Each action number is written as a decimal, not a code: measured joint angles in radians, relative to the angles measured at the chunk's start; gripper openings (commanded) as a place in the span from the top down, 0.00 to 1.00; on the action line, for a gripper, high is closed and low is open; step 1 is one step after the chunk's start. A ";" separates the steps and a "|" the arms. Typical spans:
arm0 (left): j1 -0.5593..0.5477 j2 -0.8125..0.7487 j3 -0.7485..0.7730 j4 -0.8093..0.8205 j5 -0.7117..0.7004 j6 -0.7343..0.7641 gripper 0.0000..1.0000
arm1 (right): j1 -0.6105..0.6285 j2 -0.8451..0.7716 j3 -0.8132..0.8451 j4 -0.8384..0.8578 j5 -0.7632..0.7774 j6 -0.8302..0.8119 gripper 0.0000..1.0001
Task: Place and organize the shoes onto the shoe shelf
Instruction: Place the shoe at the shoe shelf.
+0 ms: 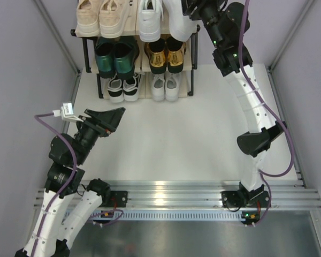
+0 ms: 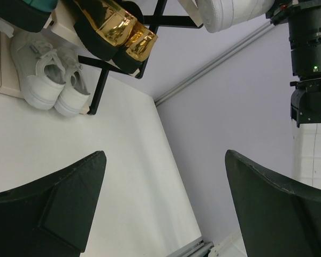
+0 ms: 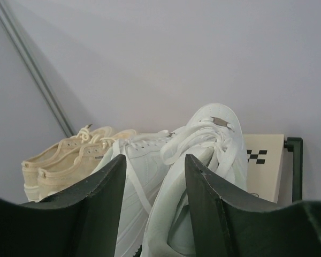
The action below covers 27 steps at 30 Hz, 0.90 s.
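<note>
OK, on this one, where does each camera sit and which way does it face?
Top external: above and behind the bases, looking down over the table to the shoe shelf; both arms show.
Left wrist: low over the table, facing the gold loafers and white lace-ups; left gripper open in front, right arm beyond.
Right wrist: at the top tier, facing the back wall; right gripper straddles a chunky white sneaker.
Shared: both wrist views show that sneaker.

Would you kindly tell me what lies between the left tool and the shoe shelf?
Nothing but a bare stretch of white table lies between the open left tool and the shoe shelf, as the top external view shows.
</note>
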 measured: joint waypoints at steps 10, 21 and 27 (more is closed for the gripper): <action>0.000 -0.002 0.000 0.000 0.000 -0.004 0.02 | 0.039 -0.022 -0.037 -0.030 -0.036 -0.051 0.52; 0.000 -0.021 -0.011 0.000 -0.004 -0.024 0.02 | 0.040 -0.040 -0.061 -0.091 -0.096 -0.131 0.46; 0.000 -0.021 -0.011 0.000 -0.004 -0.028 0.02 | 0.050 -0.039 -0.051 -0.092 -0.100 -0.129 0.45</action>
